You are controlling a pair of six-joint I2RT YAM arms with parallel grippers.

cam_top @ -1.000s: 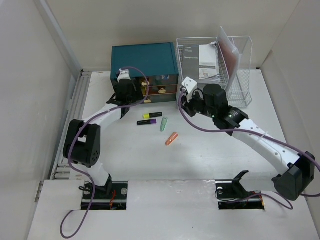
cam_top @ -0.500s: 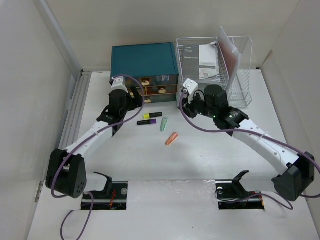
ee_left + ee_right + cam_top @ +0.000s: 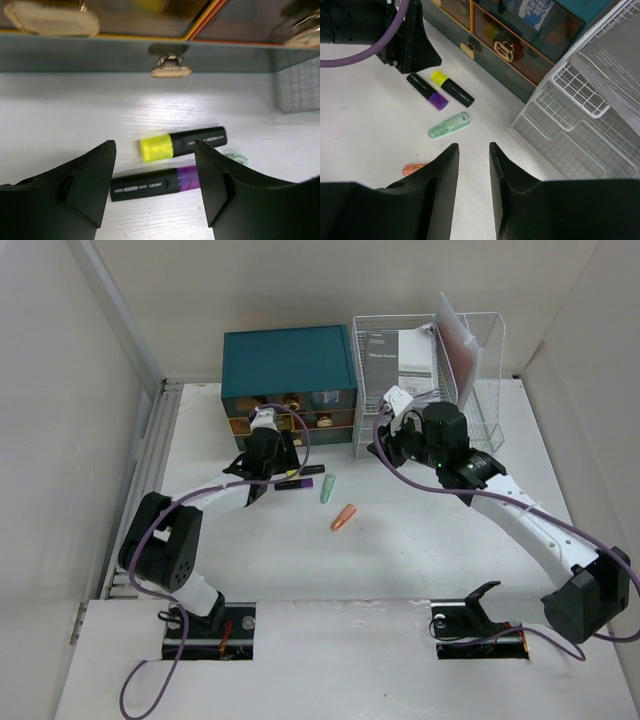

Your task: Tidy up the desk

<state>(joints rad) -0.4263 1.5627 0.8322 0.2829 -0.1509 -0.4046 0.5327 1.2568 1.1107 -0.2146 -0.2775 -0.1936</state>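
The teal drawer cabinet (image 3: pixel 288 360) stands at the back of the white table (image 3: pixel 420 540), its tinted drawer fronts facing the arms. Just in front of its lowest drawer lie 2 black-bodied highlighters, side by side and roughly parallel to the cabinet front. The yellow highlighter (image 3: pixel 181 143) is the nearer one to the cabinet. The purple highlighter (image 3: pixel 156 183) lies just beyond it on the side away from the cabinet; whether the 2 touch cannot be told.

The left gripper (image 3: pixel 154 145) hangs low over this pair, a little out from the cabinet's front. Its jaws are spread wide with nothing between them, both fingers above the table near the highlighters' left ends and not touching either.

A pale green marker (image 3: pixel 328 488) lies farther out from the cabinet, off its front right corner, and an orange marker (image 3: pixel 343 517) lies farther out again, apart from the green one.

The right gripper (image 3: pixel 472 147) hovers off the cabinet's right front corner, above the table, its jaws a narrow gap apart and empty.

A white wire rack (image 3: pixel 480 410) stands just beside the cabinet's right side, holding a printed booklet (image 3: pixel 400 360)
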